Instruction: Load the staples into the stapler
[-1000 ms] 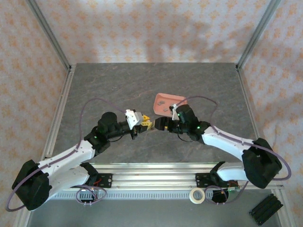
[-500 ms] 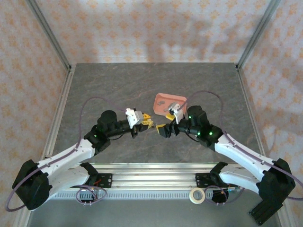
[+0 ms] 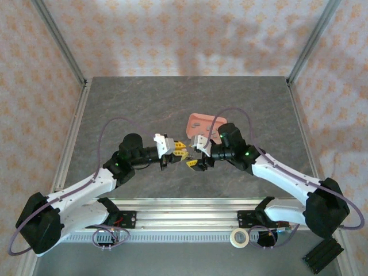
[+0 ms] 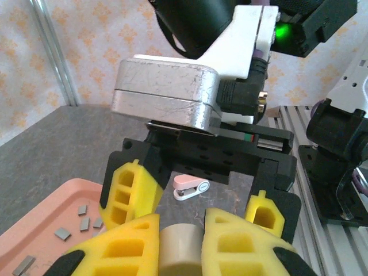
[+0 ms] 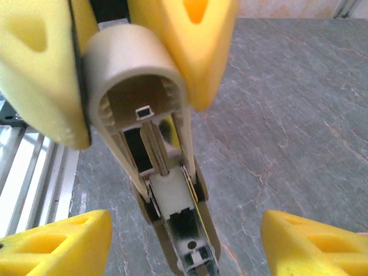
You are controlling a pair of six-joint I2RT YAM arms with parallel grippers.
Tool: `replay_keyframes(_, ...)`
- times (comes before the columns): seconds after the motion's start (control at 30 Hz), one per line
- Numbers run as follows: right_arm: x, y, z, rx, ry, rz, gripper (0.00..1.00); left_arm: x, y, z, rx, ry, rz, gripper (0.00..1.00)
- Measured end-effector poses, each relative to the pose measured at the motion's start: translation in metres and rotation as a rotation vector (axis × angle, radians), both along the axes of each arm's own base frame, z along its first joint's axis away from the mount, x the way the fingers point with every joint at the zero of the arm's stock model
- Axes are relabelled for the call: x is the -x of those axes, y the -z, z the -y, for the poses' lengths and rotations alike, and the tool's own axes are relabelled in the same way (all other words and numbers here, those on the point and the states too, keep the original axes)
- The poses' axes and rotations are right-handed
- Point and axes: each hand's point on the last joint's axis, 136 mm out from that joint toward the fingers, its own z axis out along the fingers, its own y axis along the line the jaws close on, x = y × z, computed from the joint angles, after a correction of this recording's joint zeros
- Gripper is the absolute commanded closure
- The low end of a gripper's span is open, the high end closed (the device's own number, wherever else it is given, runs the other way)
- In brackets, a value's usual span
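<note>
Nothing readable is showing in any view (no word, digit or logo). The beige stapler [image 5: 129, 63], at the centre of the right wrist frame, is presenting plain plastic, and the scratched silver housing [image 4: 167, 92], upper middle of the left wrist frame, is bearing scuffs alone.

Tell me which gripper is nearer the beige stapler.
Left. The left gripper is shut on the beige stapler; the right gripper is open, its fingers flanking the far end without touching.

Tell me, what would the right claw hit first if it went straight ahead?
Most likely the beige stapler, gripped by the left claw: it sits straight ahead, between the right claw's spread fingers.
</note>
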Motion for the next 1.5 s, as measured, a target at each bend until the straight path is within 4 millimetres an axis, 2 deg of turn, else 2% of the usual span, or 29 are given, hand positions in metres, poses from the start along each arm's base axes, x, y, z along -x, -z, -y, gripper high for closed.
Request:
replay_keyframes(0.17,-0.001,-0.005,-0.010,-0.032,-0.046,-0.005,0.39,0.002,0.000,0.002,0.001,0.020,-0.003,1.00)
replay_keyframes(0.27,0.000,-0.006,-0.014,-0.042,-0.072,-0.011,0.46,0.002,0.001,0.002,0.000,0.022,-0.006,1.00)
replay_keyframes(0.47,0.005,-0.010,-0.018,-0.058,-0.124,-0.010,0.76,0.001,-0.003,0.003,0.011,0.021,0.003,0.98)
replay_keyframes(0.5,0.006,-0.010,-0.018,-0.059,-0.131,-0.008,0.80,0.001,-0.003,0.003,0.011,0.021,0.003,0.92)
replay_keyframes(0.57,0.007,-0.010,-0.018,-0.058,-0.138,-0.006,0.81,0.001,-0.003,0.003,0.013,0.018,-0.004,0.69)
replay_keyframes(0.63,0.006,-0.010,-0.018,-0.056,-0.130,-0.008,0.83,-0.002,-0.004,0.002,0.017,0.000,-0.006,0.40)
replay_keyframes(0.67,0.004,-0.008,-0.017,-0.051,-0.114,-0.014,0.83,-0.005,-0.006,0.001,0.023,-0.015,0.000,0.22)
replay_keyframes(0.7,0.001,-0.007,-0.017,-0.045,-0.092,-0.024,0.83,-0.008,-0.009,-0.001,0.034,-0.041,0.008,0.01)
replay_keyframes(0.87,-0.028,0.013,-0.005,-0.019,0.174,-0.137,0.81,-0.029,-0.010,-0.023,0.091,-0.246,-0.008,0.00)
replay_keyframes(1.03,-0.055,0.041,0.013,-0.001,0.521,-0.325,0.82,-0.061,0.010,-0.063,0.107,-0.566,-0.108,0.00)
replay_keyframes(1.13,-0.058,0.058,0.011,0.019,0.674,-0.385,0.82,-0.076,0.027,-0.088,0.088,-0.743,-0.178,0.00)
replay_keyframes(1.23,-0.056,0.082,0.007,0.054,0.815,-0.446,0.83,-0.083,0.048,-0.109,0.050,-0.884,-0.247,0.00)
replay_keyframes(1.37,-0.062,0.118,0.015,0.133,1.047,-0.511,0.84,-0.082,0.073,-0.128,0.017,-0.990,-0.317,0.00)
replay_keyframes(1.5,-0.069,0.132,0.014,0.168,1.198,-0.532,0.84,-0.078,0.095,-0.140,-0.023,-1.053,-0.365,0.00)
